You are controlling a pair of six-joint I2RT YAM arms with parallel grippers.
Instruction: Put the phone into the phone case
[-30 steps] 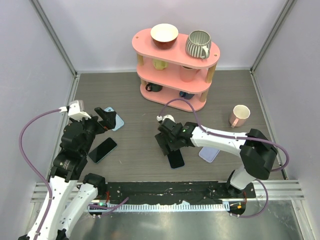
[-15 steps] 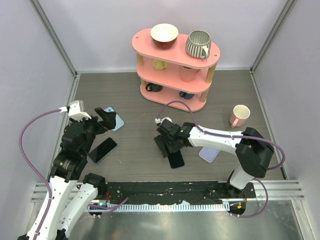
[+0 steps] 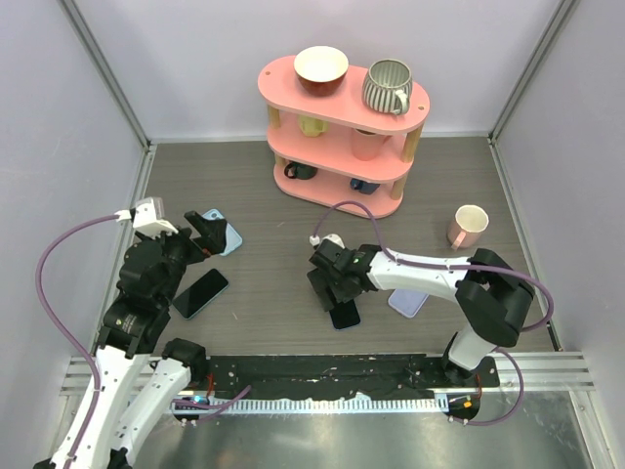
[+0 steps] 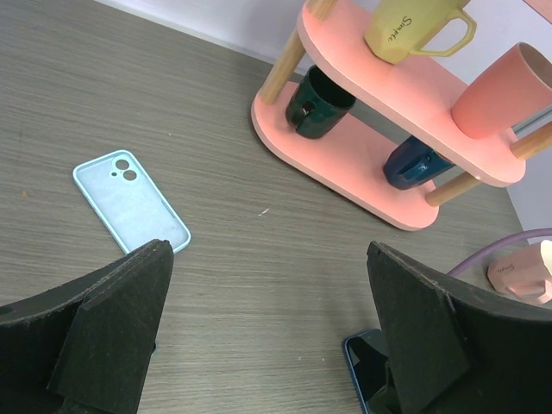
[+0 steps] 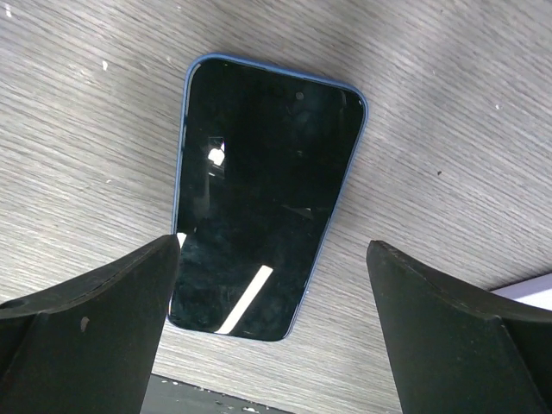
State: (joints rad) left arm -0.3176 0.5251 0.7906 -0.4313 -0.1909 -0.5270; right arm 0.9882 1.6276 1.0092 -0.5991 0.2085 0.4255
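A dark phone with a blue rim (image 5: pixel 263 194) lies face up on the wood-grain table. My right gripper (image 5: pixel 272 328) hovers open just above its near end, one finger on each side, touching nothing. From above, the same phone (image 3: pixel 344 315) pokes out below the right gripper (image 3: pixel 330 293). A light blue phone case (image 4: pixel 129 200) lies camera holes up at the left. My left gripper (image 3: pixel 200 239) stands open beside that case (image 3: pixel 225 236), holding nothing. A second black phone (image 3: pixel 200 293) lies under the left arm.
A pale lavender case (image 3: pixel 408 301) lies just right of the blue-rimmed phone. A pink tiered shelf (image 3: pixel 342 186) with mugs and a bowl stands at the back. A pink-and-cream mug (image 3: pixel 469 227) sits at the right. Grey walls close in both sides.
My right gripper has shifted slightly toward the near edge, settling over the blue-rimmed phone. The left arm has not moved.
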